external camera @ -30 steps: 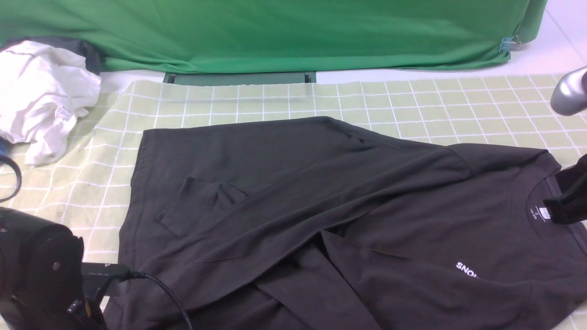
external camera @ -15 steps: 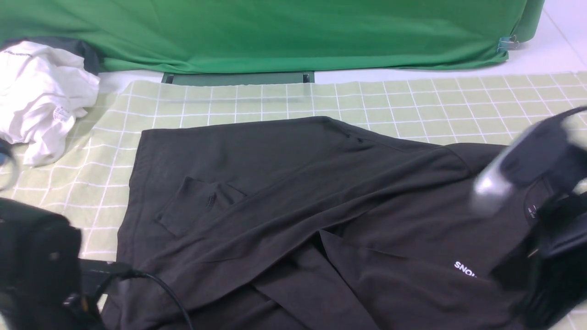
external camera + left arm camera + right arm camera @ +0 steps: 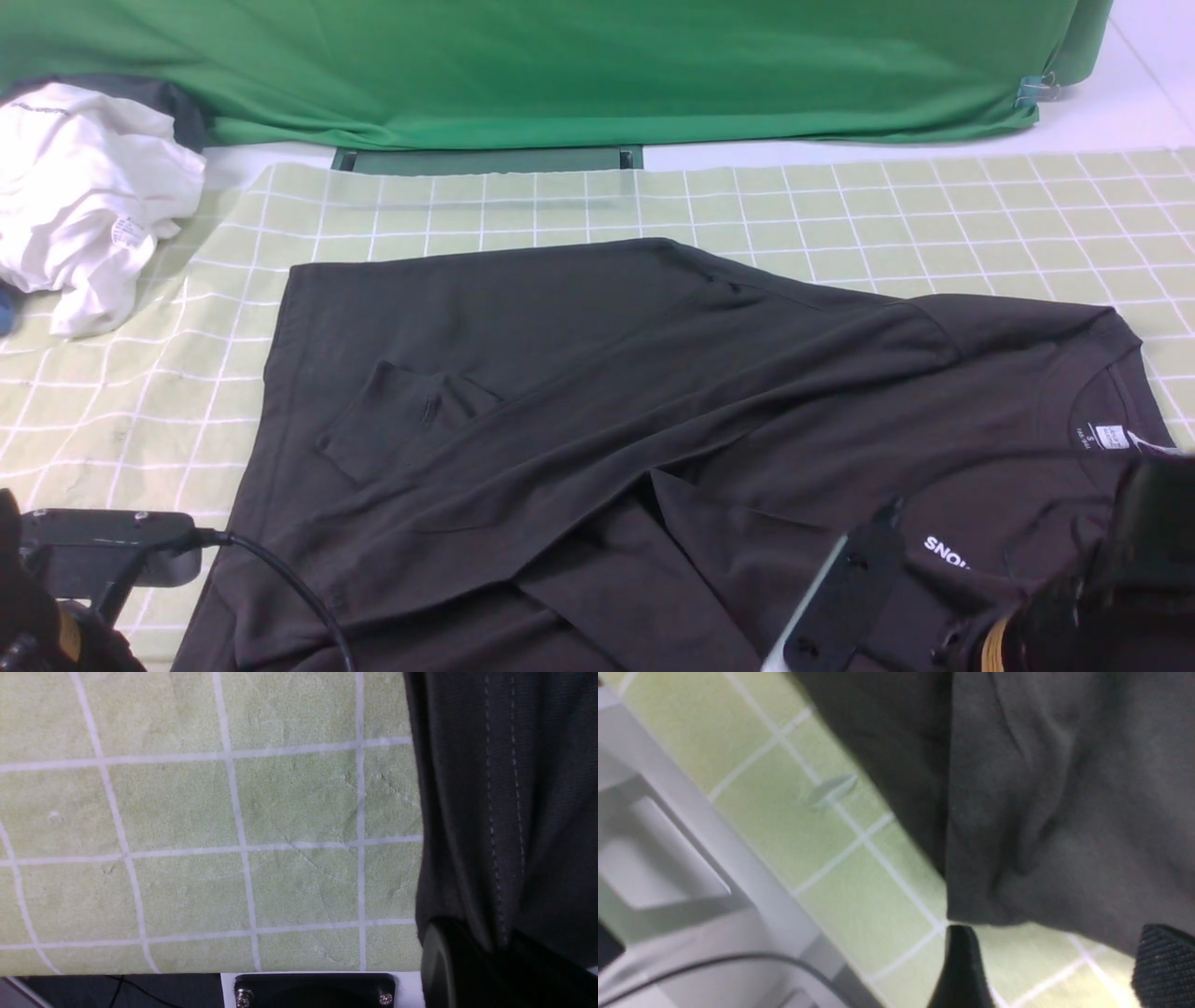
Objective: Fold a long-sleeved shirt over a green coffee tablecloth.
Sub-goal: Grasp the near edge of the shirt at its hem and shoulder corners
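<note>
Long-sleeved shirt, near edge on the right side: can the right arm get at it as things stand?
Probably yes. In the right wrist view the right gripper is open just short of the edge of the long-sleeved shirt, with only bare green coffee tablecloth between.

The shirt [image 3: 597, 401] lies spread on the tablecloth [image 3: 840, 215], collar to the right, hem to the left, a sleeve lying across its body. The tablecloth shows past the shirt on the left, right and far sides. A crumpled garment [image 3: 84, 196] sits at the far left, partly on the tablecloth. A sheet [image 3: 560, 65] lies behind them all. The left gripper [image 3: 507, 956] is at the shirt's near left hem, the right gripper [image 3: 1059, 966] at its near right edge.
</note>
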